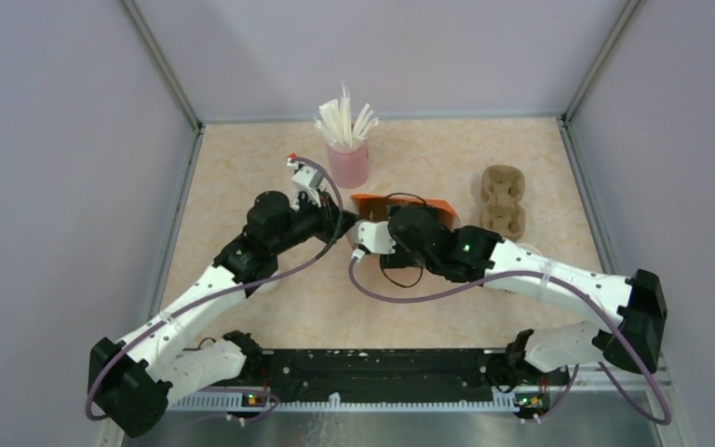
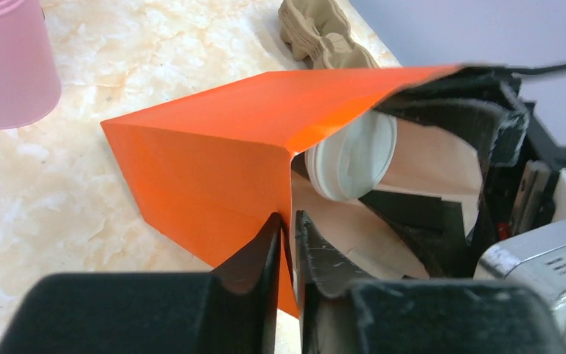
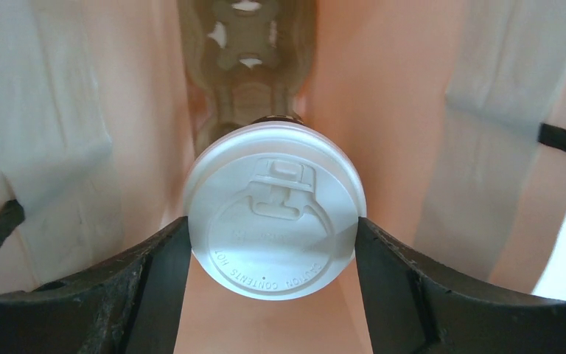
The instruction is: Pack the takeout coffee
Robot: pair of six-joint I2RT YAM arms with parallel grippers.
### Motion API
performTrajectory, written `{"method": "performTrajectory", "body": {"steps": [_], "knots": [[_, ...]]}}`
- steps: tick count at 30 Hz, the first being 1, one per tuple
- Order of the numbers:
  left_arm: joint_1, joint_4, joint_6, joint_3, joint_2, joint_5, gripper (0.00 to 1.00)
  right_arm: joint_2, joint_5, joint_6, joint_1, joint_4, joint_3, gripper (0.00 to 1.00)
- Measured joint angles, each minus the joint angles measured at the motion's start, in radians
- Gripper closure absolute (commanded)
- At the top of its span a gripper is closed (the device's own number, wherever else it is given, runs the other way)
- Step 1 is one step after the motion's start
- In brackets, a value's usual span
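Observation:
An orange bag (image 2: 214, 155) stands in the middle of the table, its rim (image 1: 433, 205) showing between the two arms. My left gripper (image 2: 289, 225) is shut on the bag's left side at the mouth, with the orange paper pinched between its fingers. The takeout coffee (image 3: 274, 214), a dark cup under a round white lid (image 2: 354, 155), is inside the bag. My right gripper (image 3: 274, 232) reaches into the bag and is shut on the coffee, with one finger pressing on each side of the lid. The cup's body is mostly hidden behind the lid.
A pink cup (image 1: 347, 154) holding white sticks stands behind the bag, at the left edge of the left wrist view (image 2: 7, 66). A brown pulp cup carrier (image 1: 503, 200) lies to the right of the bag. A brown pulp shape (image 3: 247, 59) shows past the cup.

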Motion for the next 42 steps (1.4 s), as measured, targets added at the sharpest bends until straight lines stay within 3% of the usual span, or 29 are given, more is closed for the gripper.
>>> {"method": "performTrajectory", "body": {"steps": [2, 7, 20, 22, 28, 31, 34, 42], "knots": [[0.000, -0.008, -0.002, 0.000, -0.004, 0.000, 0.63, -0.015, -0.029, 0.010, 0.000, 0.022, -0.032, 0.39], [0.000, -0.070, -0.005, -0.003, -0.056, -0.017, 0.48, -0.057, -0.076, 0.026, 0.000, 0.033, -0.108, 0.39], [0.000, -0.150, -0.045, -0.076, -0.111, 0.076, 0.43, -0.109, -0.096, 0.059, 0.000, 0.097, -0.167, 0.39], [0.000, -0.154, -0.045, -0.077, -0.103, 0.083, 0.46, -0.109, -0.096, 0.060, 0.000, 0.105, -0.167, 0.39], [0.000, -0.149, -0.054, -0.077, -0.058, 0.102, 0.84, -0.109, -0.094, 0.067, 0.000, 0.113, -0.167, 0.39], [0.000, -0.148, -0.057, -0.077, -0.055, 0.108, 0.95, -0.109, -0.086, 0.061, 0.000, 0.113, -0.167, 0.39], [0.000, -0.143, -0.058, -0.077, -0.056, 0.112, 1.00, -0.109, -0.076, 0.043, 0.000, 0.111, -0.171, 0.39], [0.000, -0.134, -0.063, -0.078, -0.056, 0.124, 1.00, -0.109, -0.033, -0.006, 0.000, 0.096, -0.162, 0.39]]}}
